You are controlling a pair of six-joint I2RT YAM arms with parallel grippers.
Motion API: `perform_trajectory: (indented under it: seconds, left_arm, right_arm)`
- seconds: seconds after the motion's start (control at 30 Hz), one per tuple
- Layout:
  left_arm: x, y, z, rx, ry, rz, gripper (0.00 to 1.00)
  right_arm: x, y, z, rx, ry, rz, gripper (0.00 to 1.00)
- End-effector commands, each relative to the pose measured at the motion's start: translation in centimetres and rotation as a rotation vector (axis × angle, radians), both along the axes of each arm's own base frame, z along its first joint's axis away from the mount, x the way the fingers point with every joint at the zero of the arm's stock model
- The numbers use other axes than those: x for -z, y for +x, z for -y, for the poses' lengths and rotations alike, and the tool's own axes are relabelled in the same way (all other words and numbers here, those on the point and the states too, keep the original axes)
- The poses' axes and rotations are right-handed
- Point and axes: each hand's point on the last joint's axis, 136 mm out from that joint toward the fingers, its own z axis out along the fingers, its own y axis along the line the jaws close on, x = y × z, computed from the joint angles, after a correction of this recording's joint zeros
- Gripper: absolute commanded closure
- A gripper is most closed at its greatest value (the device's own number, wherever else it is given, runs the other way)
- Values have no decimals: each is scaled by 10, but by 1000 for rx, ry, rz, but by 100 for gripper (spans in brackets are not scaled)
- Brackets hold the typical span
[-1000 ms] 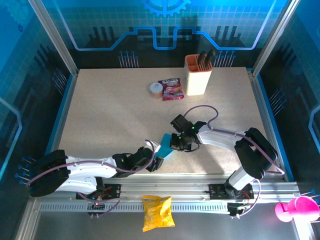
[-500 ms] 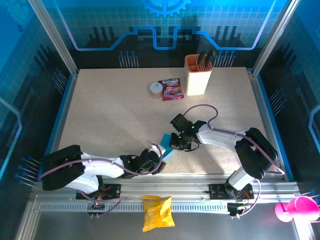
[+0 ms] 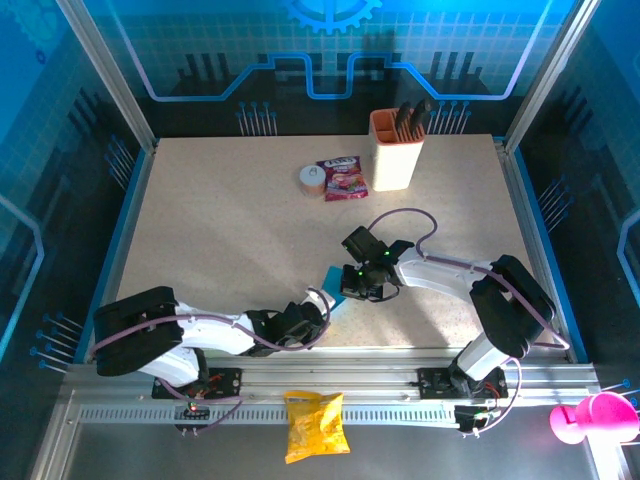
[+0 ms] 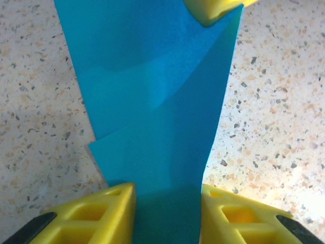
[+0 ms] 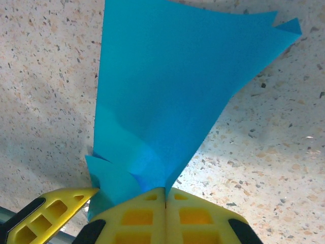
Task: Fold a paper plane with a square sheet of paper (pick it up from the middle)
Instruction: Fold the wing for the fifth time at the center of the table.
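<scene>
A bright cyan-blue square sheet of paper (image 3: pixel 331 284), already partly folded, is located near the front edge of the speckled beige bench (image 3: pixel 220 230), a little right of centre, between the two tools.

The right tool (image 3: pixel 347 292) is clenched on one narrow, crumpled end of the sheet. In the right wrist view its yellow fingers are pressed flat together, and the paper (image 5: pixel 167 86) fans out from between them, wide and creased, above the bench.

The left tool (image 3: pixel 318 312) is set at another end of the sheet. In the left wrist view its yellow fingers are held apart, with a strip of the paper (image 4: pixel 152 101) filling the gap between them. Whether that strip is pinched cannot be told. Overlapping folded layers are seen farther along the sheet.

At the far side of the bench, well apart from the sheet, a tan upright holder with dark handles (image 3: pixel 397 150), a red-purple snack packet (image 3: pixel 342 178) and a small round roll (image 3: pixel 312 180) are placed close together. A yellow crisp bag (image 3: pixel 315 425) is seen off the bench, in front of the arms' bases.
</scene>
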Motion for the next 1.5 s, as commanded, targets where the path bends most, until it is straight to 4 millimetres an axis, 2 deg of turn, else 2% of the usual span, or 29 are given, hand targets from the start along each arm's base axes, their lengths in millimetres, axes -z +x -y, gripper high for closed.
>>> perform_trajectory:
  seconds: [0.0,0.23,0.37,0.47,0.53,0.67,0.77,0.9,1.1,1.47]
  left_arm:
    - [-5,3,7,5,-17,18,72]
    - [-4,-2,11,32,-44,-10,93]
    - [-5,-3,13,34,-87,-50,100]
    - [-8,-3,12,25,-130,-85,100]
    - [-10,-2,11,21,-162,-106,100]
    - [-11,-3,10,8,-214,-149,100]
    - [-8,-2,9,-2,-250,-190,100]
    - [0,-4,9,-3,-266,-246,100]
    - [7,-3,9,-23,-298,-295,100]
    - [4,5,-1,-85,-370,-326,100]
  right_arm:
    - [-11,1,-1,-10,19,0,100]
    - [-14,6,-4,-17,30,6,99]
    - [-29,14,-2,-20,70,50,74]
    - [-47,19,4,-23,121,117,70]
    - [-59,20,6,-34,162,168,70]
    - [-58,8,10,-75,207,222,72]
    - [-48,-2,6,-110,243,237,76]
    - [-35,-13,-13,-179,282,254,82]
    - [-21,-19,-33,-230,297,271,89]
    - [-14,-22,-41,-244,378,321,91]
